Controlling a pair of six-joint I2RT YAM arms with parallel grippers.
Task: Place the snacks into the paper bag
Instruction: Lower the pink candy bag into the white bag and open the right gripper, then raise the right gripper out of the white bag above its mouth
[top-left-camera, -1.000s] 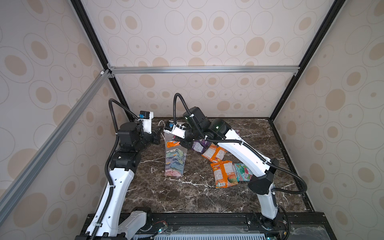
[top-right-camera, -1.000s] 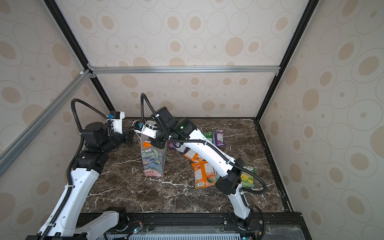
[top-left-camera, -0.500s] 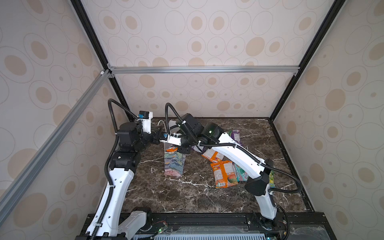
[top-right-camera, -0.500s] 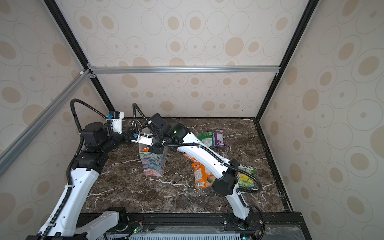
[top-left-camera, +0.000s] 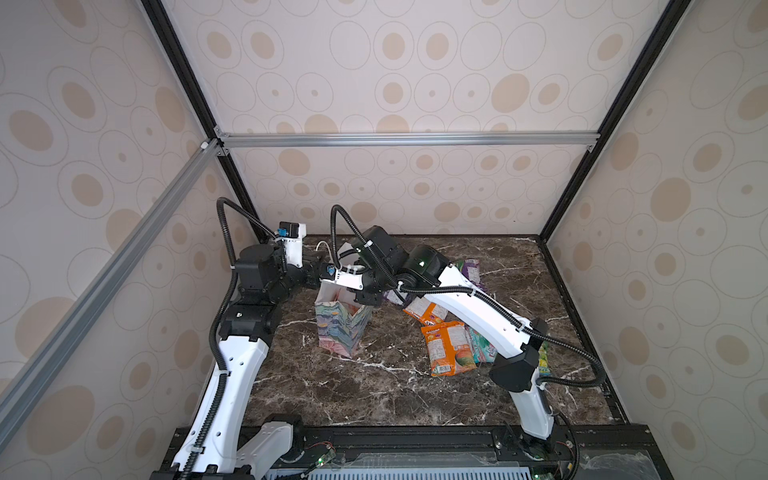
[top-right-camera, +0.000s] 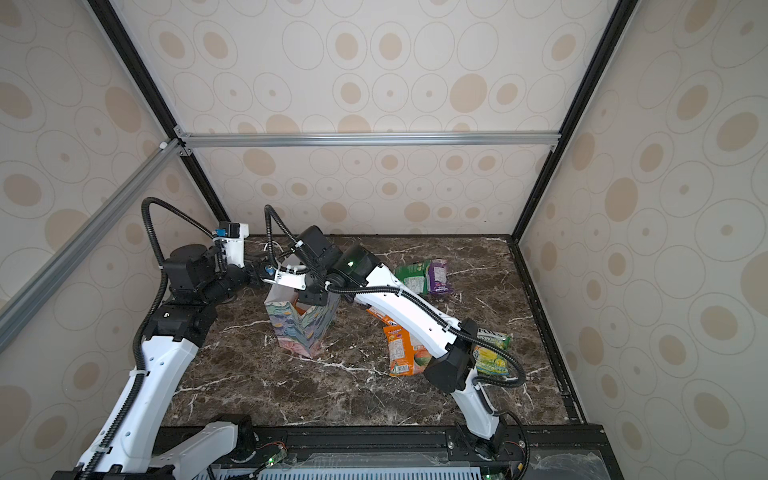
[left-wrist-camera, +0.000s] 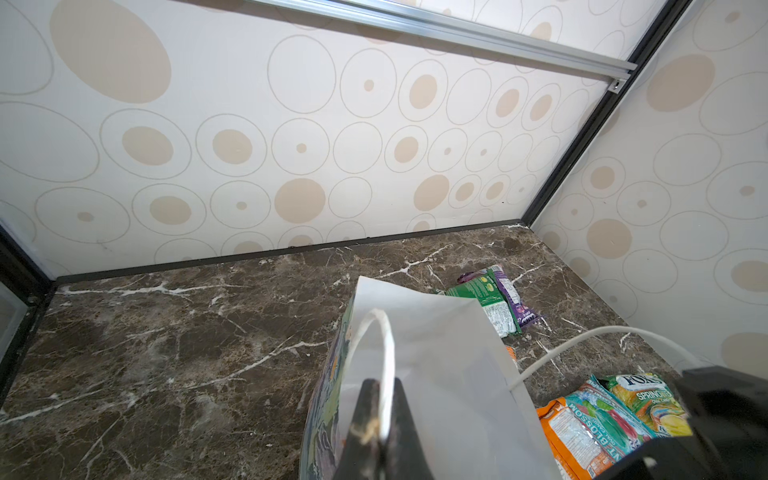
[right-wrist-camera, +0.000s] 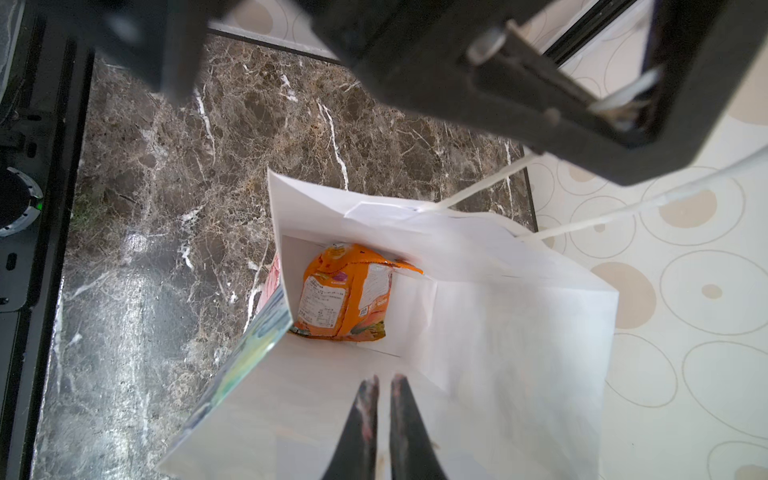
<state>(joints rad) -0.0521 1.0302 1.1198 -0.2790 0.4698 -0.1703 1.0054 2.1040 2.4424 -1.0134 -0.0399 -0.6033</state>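
Though half cropped, left gripper (left-wrist-camera: 382, 383) clenched on bag handle (left-wrist-camera: 385, 332) (right gripper (right-wrist-camera: 384, 379) barely parted)

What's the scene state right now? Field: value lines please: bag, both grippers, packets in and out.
paper bag: standing on the marble table, mouth open
left gripper: shut on the bag's cord handle
right gripper: at the bag mouth, jaws slightly apart, empty
in bag: one orange packet, at the bottom
on table: at least six packets right of the bag, among them green packet, purple packet, yellow-green packet
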